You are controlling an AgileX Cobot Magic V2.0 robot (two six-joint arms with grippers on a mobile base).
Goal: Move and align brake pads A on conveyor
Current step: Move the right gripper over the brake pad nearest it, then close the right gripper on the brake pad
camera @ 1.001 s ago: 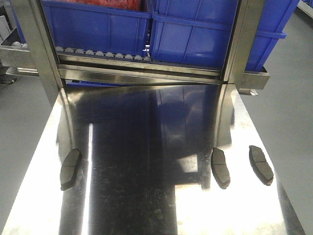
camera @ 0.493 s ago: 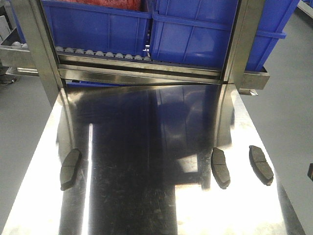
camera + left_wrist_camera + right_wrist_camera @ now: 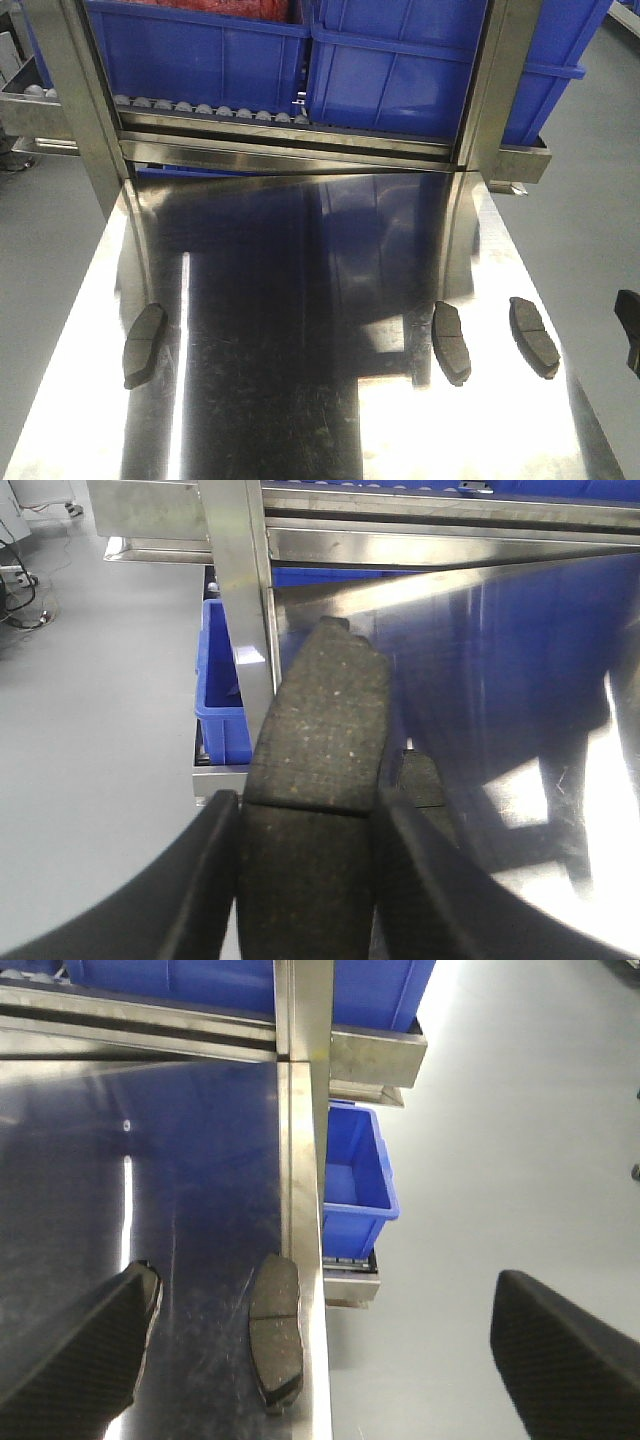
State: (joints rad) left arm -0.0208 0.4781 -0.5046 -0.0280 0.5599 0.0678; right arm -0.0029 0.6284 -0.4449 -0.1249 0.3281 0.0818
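My left gripper (image 3: 310,805) is clenched on one brake pad (image 3: 322,720) over the steel table's (image 3: 520,680) left edge. My right gripper (image 3: 320,1360) gapes, released, over the right edge, where a second pad (image 3: 276,1330) lies. A third pad (image 3: 451,342) and a fourth pad (image 3: 144,345) also lie on the table.

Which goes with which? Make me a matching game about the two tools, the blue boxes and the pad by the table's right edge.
1 left tool
2 right tool
3 blue bins
4 edge pad

a on the roller rack
b open, empty
c lying on the steel table
d shut on a brake pad

Pairs: 1-d, 2-b, 3-a, 4-c
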